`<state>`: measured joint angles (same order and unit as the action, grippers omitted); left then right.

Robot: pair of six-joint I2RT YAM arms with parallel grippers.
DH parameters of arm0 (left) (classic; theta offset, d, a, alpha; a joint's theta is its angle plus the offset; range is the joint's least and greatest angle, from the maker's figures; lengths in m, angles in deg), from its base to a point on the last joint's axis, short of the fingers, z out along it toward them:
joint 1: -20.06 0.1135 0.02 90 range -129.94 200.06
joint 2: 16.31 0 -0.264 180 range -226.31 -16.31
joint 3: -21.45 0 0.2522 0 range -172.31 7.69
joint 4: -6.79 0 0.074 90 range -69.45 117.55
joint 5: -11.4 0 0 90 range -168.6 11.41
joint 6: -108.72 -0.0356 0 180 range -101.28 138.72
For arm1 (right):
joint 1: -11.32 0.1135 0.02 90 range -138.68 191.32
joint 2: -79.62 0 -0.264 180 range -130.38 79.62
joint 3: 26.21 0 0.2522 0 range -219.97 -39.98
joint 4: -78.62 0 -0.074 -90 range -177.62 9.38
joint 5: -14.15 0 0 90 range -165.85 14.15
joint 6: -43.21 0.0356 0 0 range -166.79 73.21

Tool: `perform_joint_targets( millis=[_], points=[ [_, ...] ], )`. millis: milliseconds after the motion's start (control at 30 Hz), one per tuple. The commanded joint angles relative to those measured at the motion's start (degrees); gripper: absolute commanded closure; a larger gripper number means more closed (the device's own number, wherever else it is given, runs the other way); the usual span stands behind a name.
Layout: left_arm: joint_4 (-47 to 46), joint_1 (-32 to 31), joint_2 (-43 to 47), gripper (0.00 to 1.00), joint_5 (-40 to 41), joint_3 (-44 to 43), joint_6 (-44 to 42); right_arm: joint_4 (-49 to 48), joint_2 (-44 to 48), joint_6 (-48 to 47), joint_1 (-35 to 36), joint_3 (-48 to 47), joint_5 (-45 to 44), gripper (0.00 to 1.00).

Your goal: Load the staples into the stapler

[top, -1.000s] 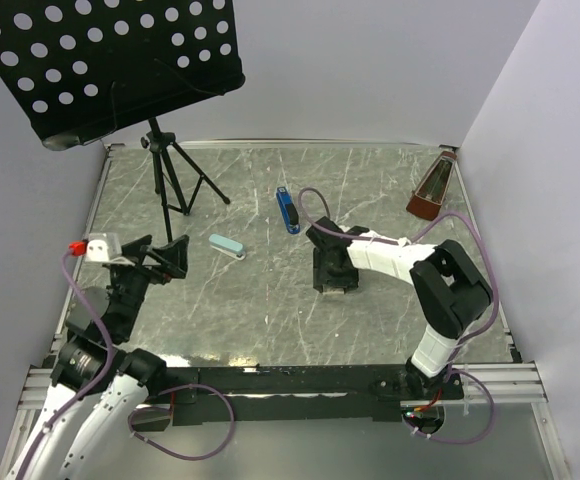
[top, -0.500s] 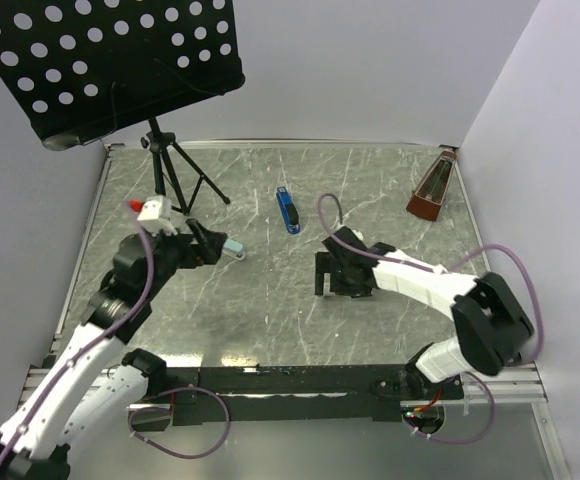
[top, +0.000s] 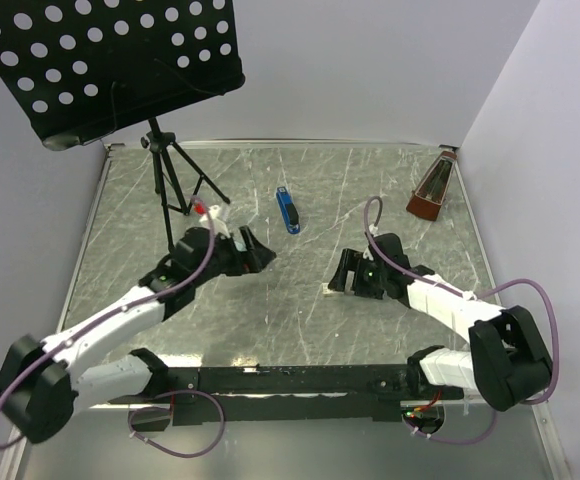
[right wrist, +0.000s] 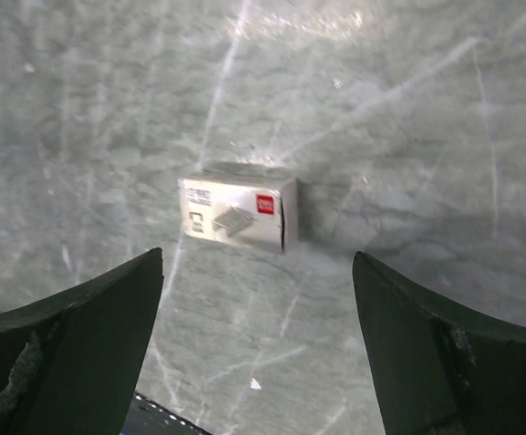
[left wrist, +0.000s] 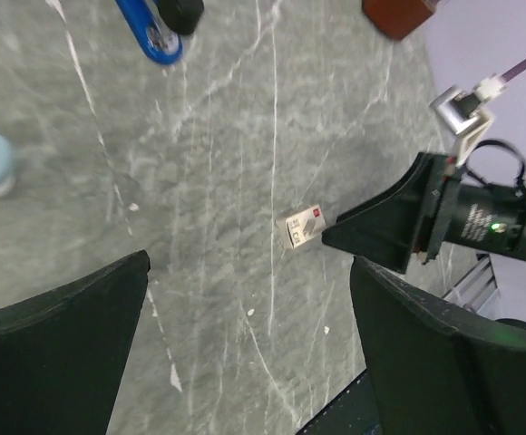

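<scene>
Table top (right wrist: pixel 408 136): grey-green stone-look surface, smooth and glossy, with pale veins and fine scratches. Bright glare beyond the right gripper (right wrist: pixel 258 267).
Staples box (right wrist: pixel 238 213), just ahead of that gripper: whitish card, faint sheen, small red print.
Its fingers (right wrist: pixel 73 335): black plastic, matt, edges lightly scuffed.
Left gripper (left wrist: pixel 249 263) fingers (left wrist: pixel 54 344): same matt black plastic.
Stapler (left wrist: pixel 148 29), well ahead of the left gripper: blue shell, glossy, looks plastic.

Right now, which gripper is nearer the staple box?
The right gripper: it is open, with the box just ahead of its fingertips. The left gripper, also open, sits well off to the box's left.
</scene>
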<state>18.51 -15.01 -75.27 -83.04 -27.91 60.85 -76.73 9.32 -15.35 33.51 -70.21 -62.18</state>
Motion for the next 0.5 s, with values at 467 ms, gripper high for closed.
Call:
perform_joint_targets(
  millis=[467],
  points=[
    [-14.56, -9.93, -26.81, 0.02, 2.43, -6.68, 6.73, -10.46, -8.62, -2.00, -2.25, 0.27, 9.18, 0.28]
  ],
)
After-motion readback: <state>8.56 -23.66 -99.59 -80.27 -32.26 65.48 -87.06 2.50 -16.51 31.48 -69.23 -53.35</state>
